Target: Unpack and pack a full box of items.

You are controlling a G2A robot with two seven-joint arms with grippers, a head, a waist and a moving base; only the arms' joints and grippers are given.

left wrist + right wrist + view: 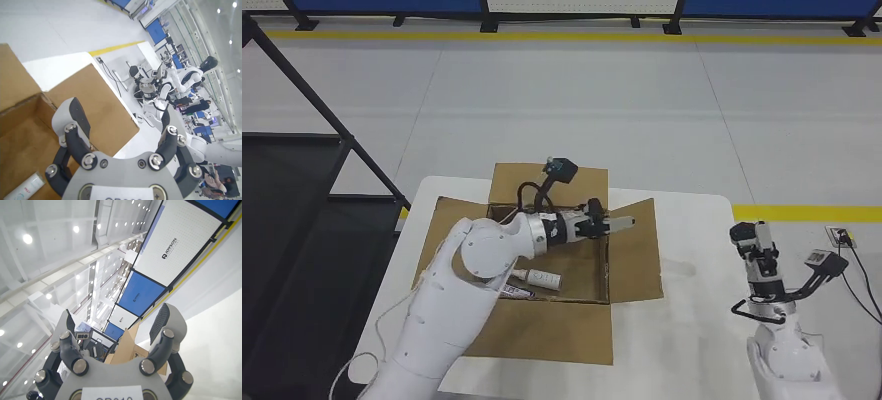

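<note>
Closest to the lens in the left wrist view, the left claw point(122, 109) has its fingers wide apart with nothing between them, and it sits over the right side of the open cardboard box point(634, 268). Its arm extends across the box from the left, with the forearm roughly level above the interior. The right claw point(117, 313) is also spread and empty. It points upward beside the right edge of the counter point(692, 330), well apart from the box. The box flaps are spread open, and bare counter lies between the right flap and the right arm. A white tube point(542, 278) lies on the box floor just beside the left arm; the left wrist view cuts it off at the picture edge. Another item point(514, 291) next to it is partly hidden under the arm and too small to identify.
</note>
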